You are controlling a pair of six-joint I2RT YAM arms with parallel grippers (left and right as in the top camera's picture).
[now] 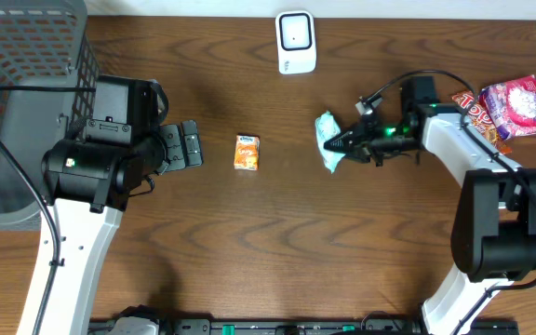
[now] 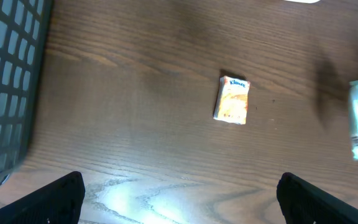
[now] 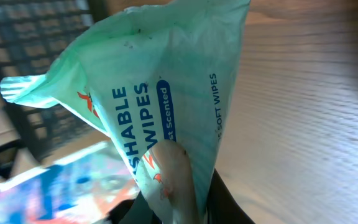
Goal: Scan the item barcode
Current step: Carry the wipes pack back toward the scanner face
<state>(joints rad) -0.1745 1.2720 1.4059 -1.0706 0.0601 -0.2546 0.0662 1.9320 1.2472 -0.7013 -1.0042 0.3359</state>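
so right now the right fingers (image 1: 350,142) are pinched nearly shut on one end of a green wipes pack (image 1: 328,141). can't really tell if its other end is touching the wooden surface (image 1: 277,251) or not. in the right wrist view the pack fills most of the frame, all crinkled, with "soft wipes" readable on it. from overhead it's right of centre, nearer us than the white scanner (image 1: 296,42) at the far edge and well apart from it. the left fingers (image 2: 58,199) are spread wide with nothing in them, next to the grey basket (image 1: 26,93). a small orange kleenex pack (image 1: 247,153) lies flat between the two arms. a couple of snack bags (image 1: 519,107) sit beside the right arm.
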